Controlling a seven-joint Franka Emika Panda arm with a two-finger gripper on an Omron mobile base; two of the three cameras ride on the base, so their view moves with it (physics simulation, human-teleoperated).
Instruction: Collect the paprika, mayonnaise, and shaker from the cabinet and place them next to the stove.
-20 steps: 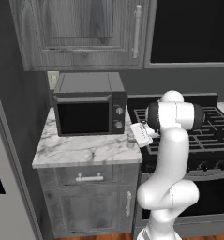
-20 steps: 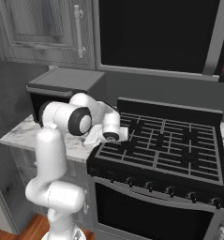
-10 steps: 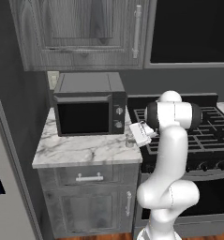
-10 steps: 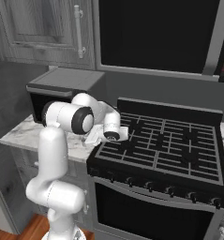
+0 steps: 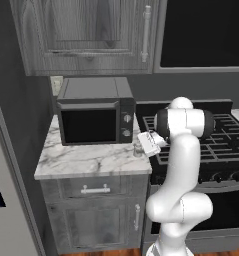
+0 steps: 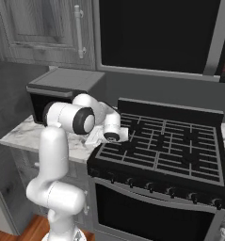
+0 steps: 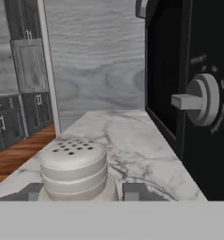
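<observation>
The shaker (image 7: 73,168), beige-white with a perforated rounded top, stands upright on the marble counter (image 7: 127,136) in front of the microwave's knob side. My gripper (image 7: 83,192) is open around the shaker, one dark fingertip on each side of its base. From the left base view the shaker (image 5: 137,150) is at the counter's right end beside the stove (image 5: 226,135), with my gripper (image 5: 142,146) low over it. The stove (image 6: 165,146) has grey grates and front knobs. A grey wood-grain cabinet (image 5: 91,35) hangs above, doors shut. The paprika and mayonnaise are out of view.
A black microwave (image 5: 93,112) takes up the back of the counter (image 5: 86,160), close to my hand; its knob (image 7: 202,99) is just to the right. Grey drawers (image 5: 96,190) sit under the counter. The counter's front strip is bare marble.
The arm has hardly moved and the shaker stays at the same spot on the counter's right end.
</observation>
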